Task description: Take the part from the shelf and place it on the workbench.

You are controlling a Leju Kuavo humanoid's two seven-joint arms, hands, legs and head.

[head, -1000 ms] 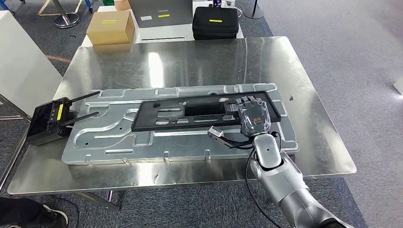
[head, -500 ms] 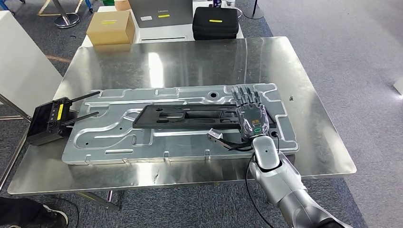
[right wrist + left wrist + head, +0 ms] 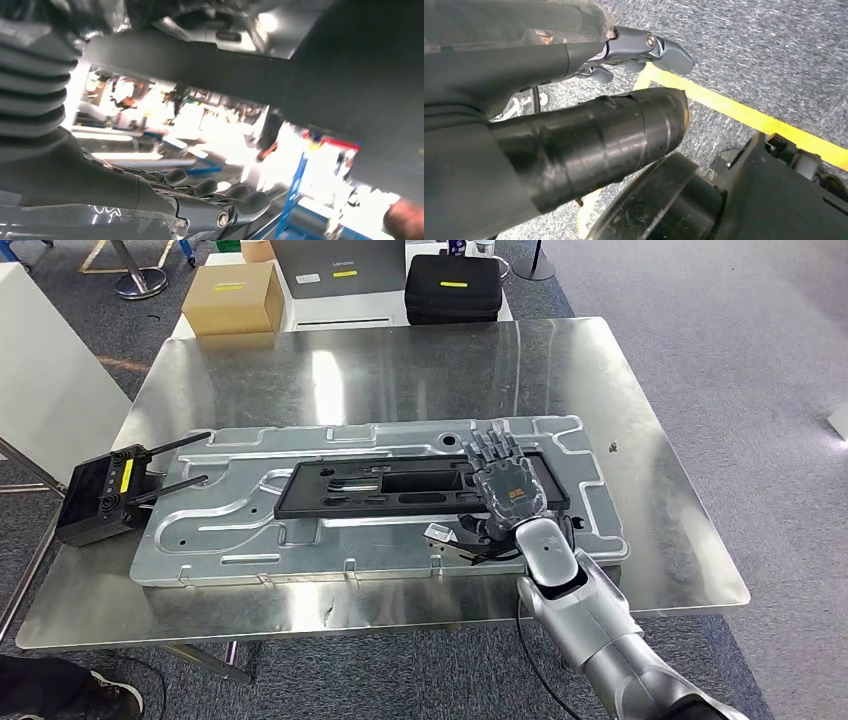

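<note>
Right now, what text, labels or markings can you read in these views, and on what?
"Lenovo": faint, on the grey box behind the table.
Yellow stickers on the cardboard box, black case and black controller: too small to read.
Markings on the back of the right robot hand: too small to read.

A shiny steel workbench carries a large grey stamped metal panel across its near half. At the left edge lies a black remote controller with two antennas.
</note>
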